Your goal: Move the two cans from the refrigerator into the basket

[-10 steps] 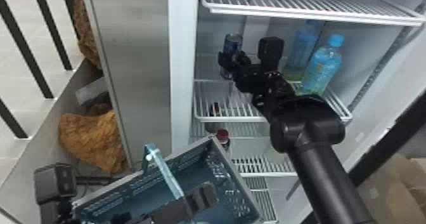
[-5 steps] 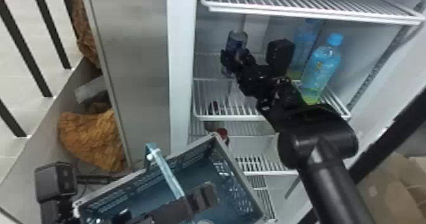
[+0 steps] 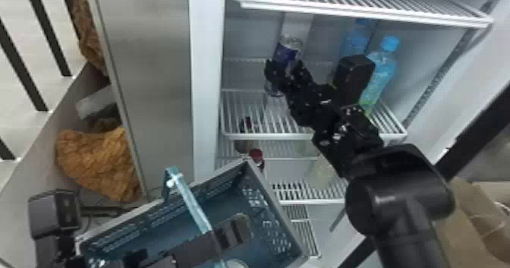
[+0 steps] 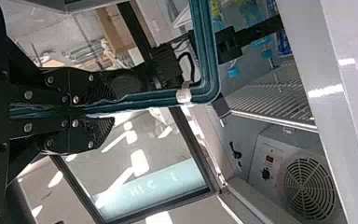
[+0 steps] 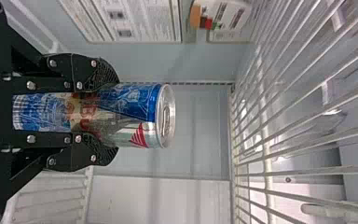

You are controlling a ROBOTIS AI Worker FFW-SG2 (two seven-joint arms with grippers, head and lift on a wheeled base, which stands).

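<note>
Can: upper middle of the head view, inside the refrigerator; fully clear of the wire below or not, cannot tell.
Right gripper: pinching the can's sides, lid end sticking out past the fingers; keep an even squeeze, enough to stop slipping without denting.
Wire shelves: one above, one below; best drawn out level between both, base free before any swing.
Bottles: upper right of the frame, beside the right arm; worth a wide berth at the elbow.
Basket: bottom centre; lower in over the open side, past the handle.
Left gripper: closed on the handle; hold steady.
</note>
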